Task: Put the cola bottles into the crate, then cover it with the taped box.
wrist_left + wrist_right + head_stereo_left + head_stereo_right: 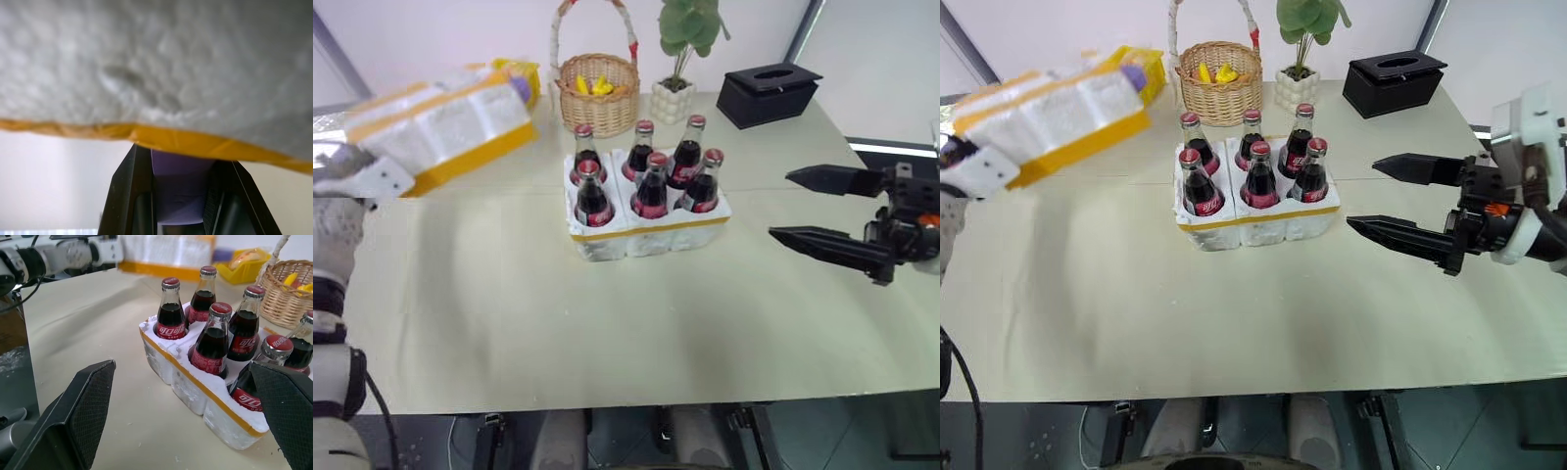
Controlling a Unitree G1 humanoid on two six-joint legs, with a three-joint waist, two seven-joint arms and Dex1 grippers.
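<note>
Several cola bottles [651,186] with red caps and labels stand upright in the wells of the crate [651,235], a low white foam block with a yellow band, at mid-table. The taped box [440,127], white foam with wide yellow tape, hangs tilted above the table's far left. My left gripper [180,164] is shut on a purple piece at the box, and most of the fingers are hidden under it. Right of the crate, a little apart from it, my right gripper [780,205] is open, with nothing between its fingers [78,416].
Along the back of the table [607,333] stand a wicker basket [597,93] with yellow items, a small potted plant [674,98] and a black tissue box [769,93]. A small yellow bin [524,73] sits behind the raised box.
</note>
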